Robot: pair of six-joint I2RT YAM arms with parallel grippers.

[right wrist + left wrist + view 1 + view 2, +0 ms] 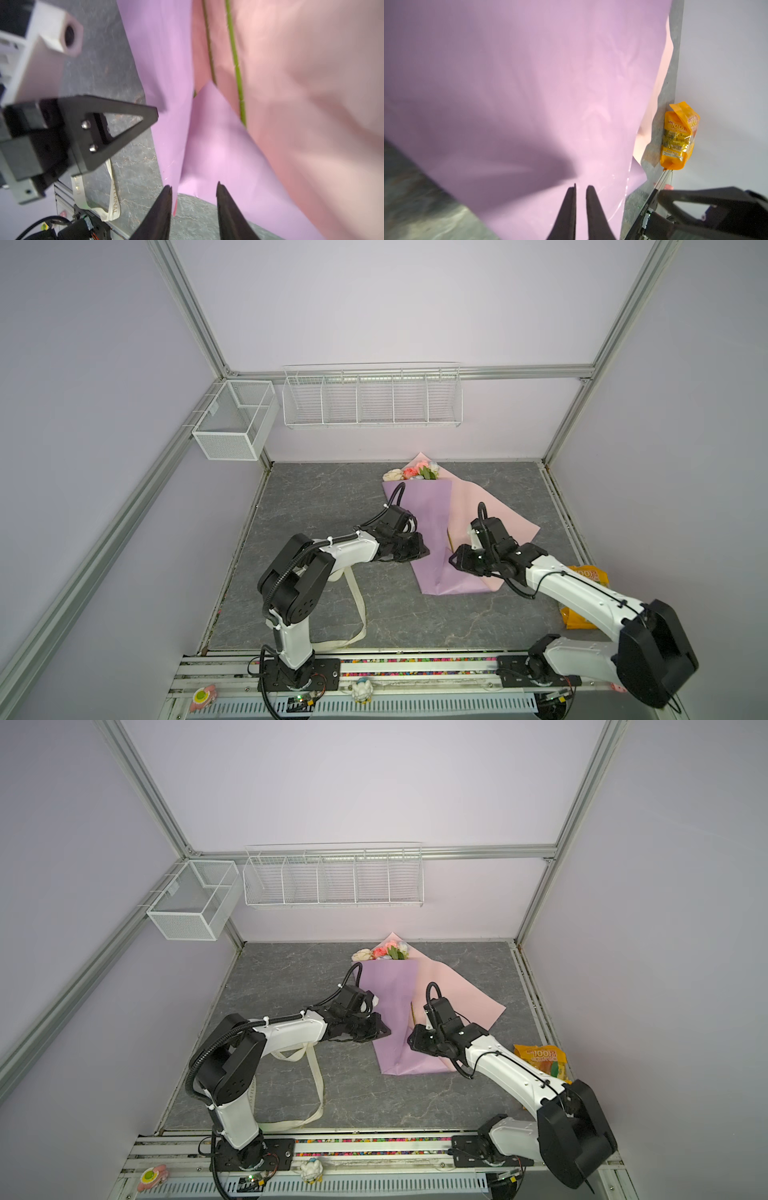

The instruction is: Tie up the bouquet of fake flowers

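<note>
Bouquet of fake flowers point(419, 514) wrapped, lying flat, ribbon point(364, 620) nearby

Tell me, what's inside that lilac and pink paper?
Fake flowers: their cream, pink and pale heads poke out the far end, and green stems show where the paper gapes. The rest is covered.

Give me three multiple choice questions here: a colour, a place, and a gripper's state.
1. The bouquet's topmost paper is: A lilac; B green; C yellow.
2. The orange snack bag lies: A on the bouquet; B at the table's right edge; C at the table's left edge.
3. The right gripper's jaws are: A shut on a stem; B shut on the bag; C apart.
Answers: A, lilac overlaps pink in both top views; B, it sits far right in both top views; C, the right wrist view shows a gap between them.
</note>
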